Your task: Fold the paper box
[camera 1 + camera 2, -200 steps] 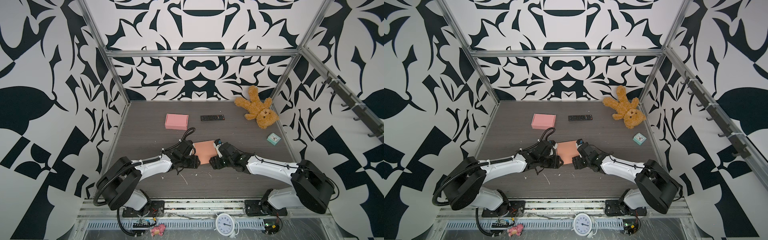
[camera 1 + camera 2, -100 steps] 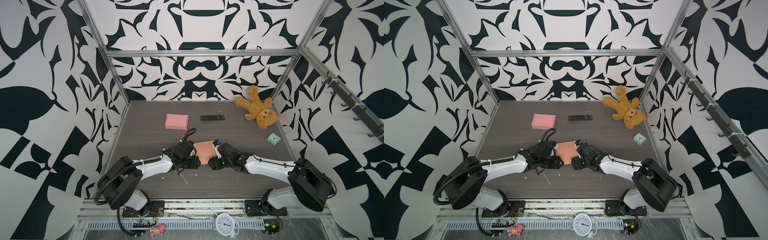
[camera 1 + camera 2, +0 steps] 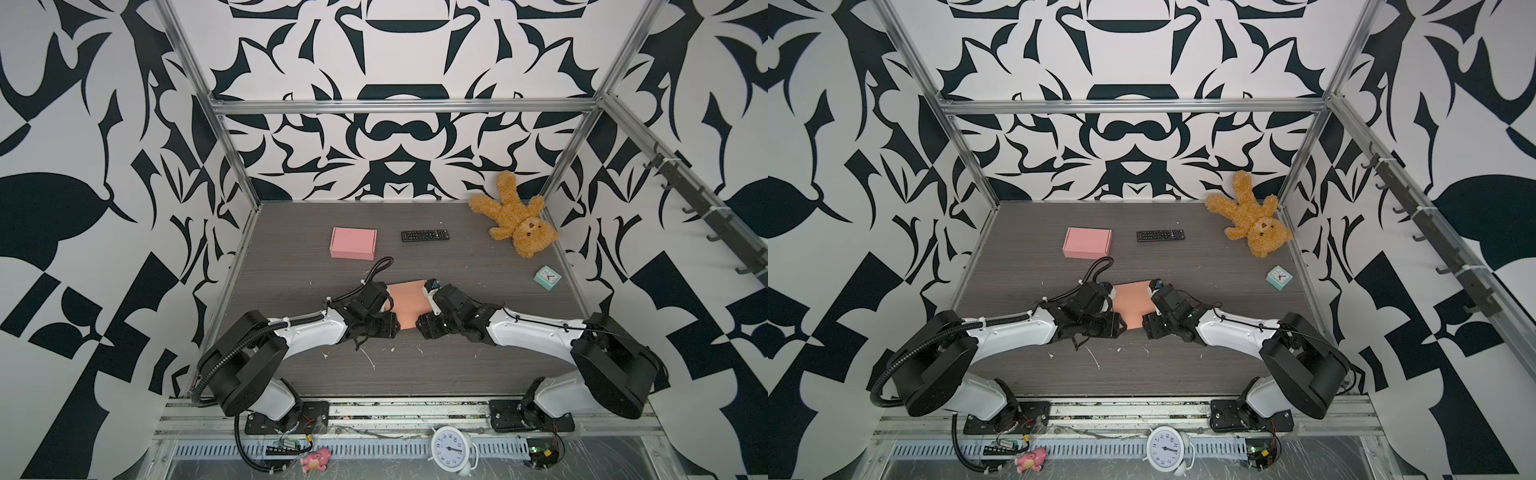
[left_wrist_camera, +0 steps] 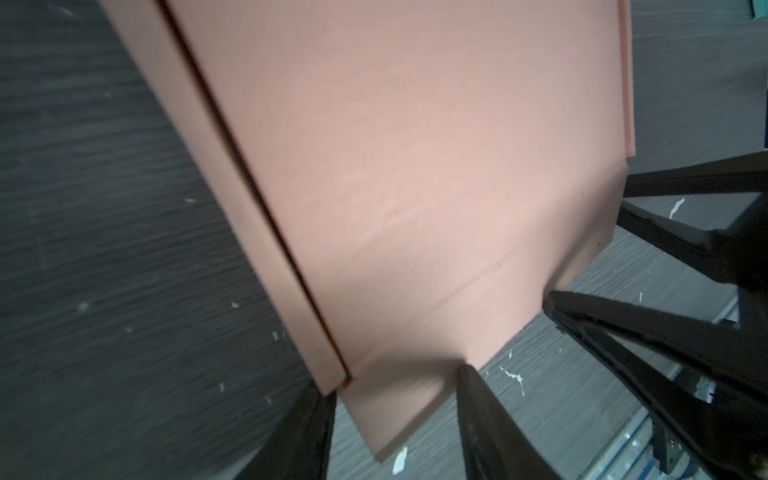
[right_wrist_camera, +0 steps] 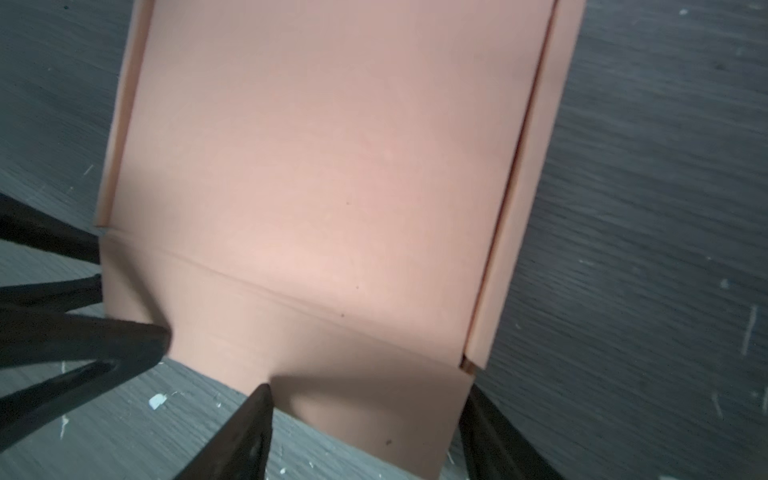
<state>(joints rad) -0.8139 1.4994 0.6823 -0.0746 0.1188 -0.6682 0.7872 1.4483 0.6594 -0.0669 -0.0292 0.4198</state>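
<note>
1. Paper box (image 3: 407, 304) (image 3: 1133, 302): a salmon card blank lying flat about mid-bench (image 3: 291, 270), directly between the two arms' wrists.
2. The wrist views show a narrow side strip folded along each long edge. A crease crosses the panel just behind the front flap (image 4: 415, 357).
3. Left gripper (image 4: 395, 382): jaws partly apart, tips at the flap's front edge near one corner. The flap's face spans the gap and nothing is pinched between the jaws.
4. Right gripper (image 5: 365, 388): likewise part-open, tips at the same flap's edge by the other corner, with no grip on anything.
5. Can't tell whether any tip sits under the flap.
6. Both top views: the wrists hide the fingers.
7. Pink box (image 3: 353, 243) sits towards the back-left, remote (image 3: 424, 235) at back-middle, teddy bear (image 3: 515, 224) in the back-right corner and teal clock (image 3: 547, 278) by the right edge. All are well apart from the blank.
</note>
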